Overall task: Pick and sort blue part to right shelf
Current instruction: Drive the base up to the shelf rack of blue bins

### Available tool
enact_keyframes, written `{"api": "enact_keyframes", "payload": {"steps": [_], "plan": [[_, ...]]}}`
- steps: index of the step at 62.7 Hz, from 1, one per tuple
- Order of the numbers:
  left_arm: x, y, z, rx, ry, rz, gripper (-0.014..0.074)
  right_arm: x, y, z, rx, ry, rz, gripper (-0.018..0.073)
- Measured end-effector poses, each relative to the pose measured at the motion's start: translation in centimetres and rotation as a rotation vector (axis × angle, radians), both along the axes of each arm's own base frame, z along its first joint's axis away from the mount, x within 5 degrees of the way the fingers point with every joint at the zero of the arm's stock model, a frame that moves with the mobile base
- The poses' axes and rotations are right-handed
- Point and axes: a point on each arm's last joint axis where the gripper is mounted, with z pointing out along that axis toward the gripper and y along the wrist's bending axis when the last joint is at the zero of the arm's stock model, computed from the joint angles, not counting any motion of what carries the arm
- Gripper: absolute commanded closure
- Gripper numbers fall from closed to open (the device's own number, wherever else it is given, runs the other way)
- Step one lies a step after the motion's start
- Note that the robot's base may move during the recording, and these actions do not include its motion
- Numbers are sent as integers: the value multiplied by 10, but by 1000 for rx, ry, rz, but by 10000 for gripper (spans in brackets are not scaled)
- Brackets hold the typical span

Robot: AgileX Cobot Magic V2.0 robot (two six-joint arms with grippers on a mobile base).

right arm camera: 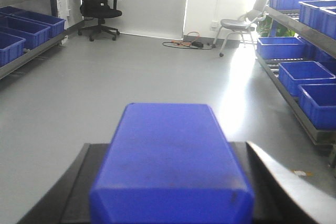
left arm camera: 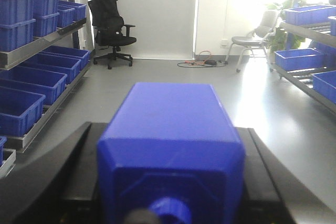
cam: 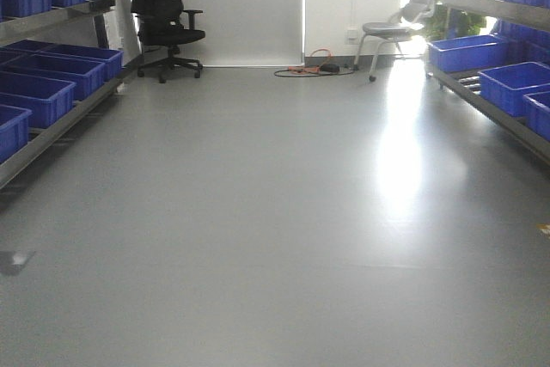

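We see the blue part (left arm camera: 170,124) clamped in the left hand (left arm camera: 168,137), black fingers (left arm camera: 79,150) on either side. Its round knob (left arm camera: 169,211) shows in the left wrist view only. The right hand (right arm camera: 168,153) is closed on a plain blue block (right arm camera: 170,174). The front view shows the right shelf (cam: 485,9) with blue bins (cam: 468,51) along the right.

Front camera, we note, looks down the aisle (cam: 275,212) to the far black chair (cam: 163,15). Wrist cameras face likewise, close behind the blue part (left arm camera: 170,145) and blue block (right arm camera: 170,161); all share that chair.
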Motion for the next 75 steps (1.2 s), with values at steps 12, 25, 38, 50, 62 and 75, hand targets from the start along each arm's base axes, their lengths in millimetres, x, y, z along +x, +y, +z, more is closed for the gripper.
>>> {"api": "enact_keyframes", "payload": {"steps": [12, 25, 38, 50, 62, 75], "plan": [[0, 0, 0, 0, 0, 0, 262, 0, 0, 0, 0, 0, 0, 104], [0, 0, 0, 0, 0, 0, 262, 0, 0, 0, 0, 0, 0, 104], [0, 0, 0, 0, 0, 0, 262, 0, 0, 0, 0, 0, 0, 104], [0, 0, 0, 0, 0, 0, 262, 0, 0, 0, 0, 0, 0, 104], [0, 0, 0, 0, 0, 0, 262, 0, 0, 0, 0, 0, 0, 104], [0, 0, 0, 0, 0, 0, 262, 0, 0, 0, 0, 0, 0, 104]]}}
